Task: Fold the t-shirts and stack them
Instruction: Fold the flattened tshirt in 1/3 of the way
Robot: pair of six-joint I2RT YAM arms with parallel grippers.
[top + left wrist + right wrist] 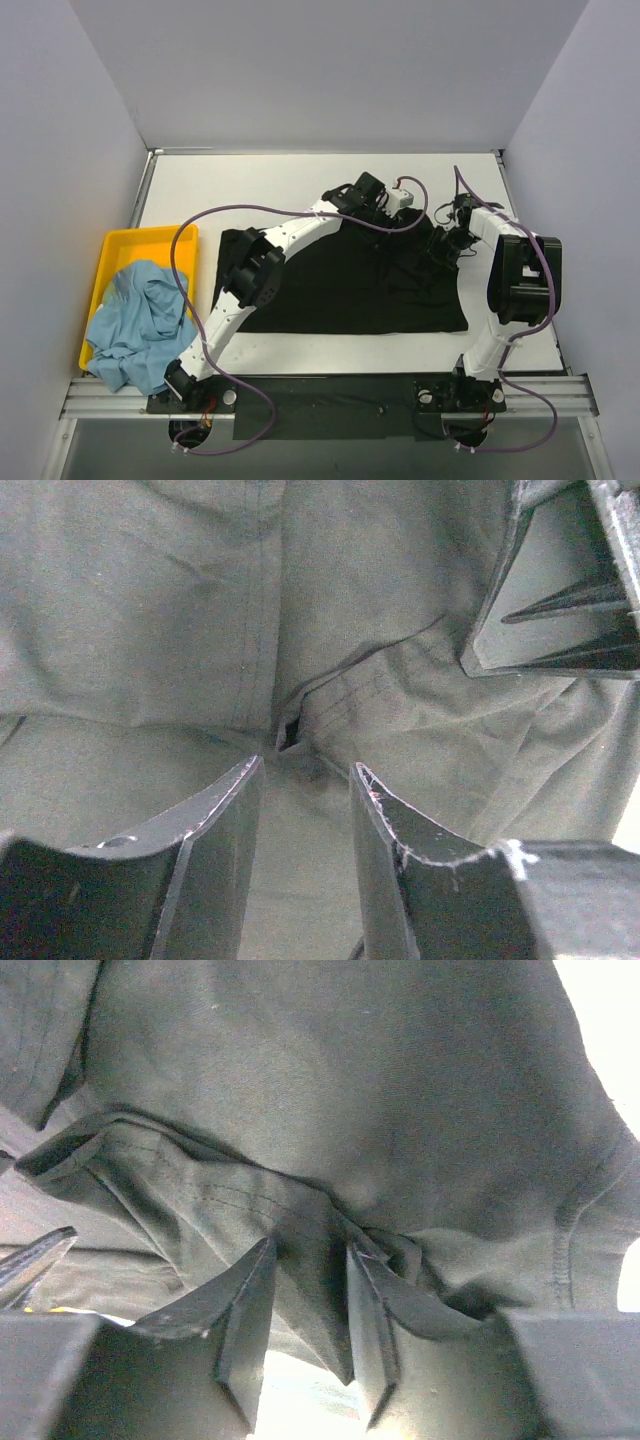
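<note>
The black t-shirt (350, 285) lies spread across the middle of the table, and its far right part is bunched up. My left gripper (398, 215) reaches over its far edge. In the left wrist view it (305, 770) is closing on a gathered fold of the black cloth (150, 590). My right gripper (440, 245) is close beside it, and it (310, 1250) is closing on a hanging fold of the same shirt (350, 1080). The right gripper's finger (550, 590) shows in the left wrist view. The light blue t-shirt (135, 320) lies crumpled in the yellow tray.
The yellow tray (130, 245) stands at the left edge of the table. Purple cables loop over both arms. White walls enclose the table on three sides. The bare white table (250, 185) shows behind and in front of the black shirt.
</note>
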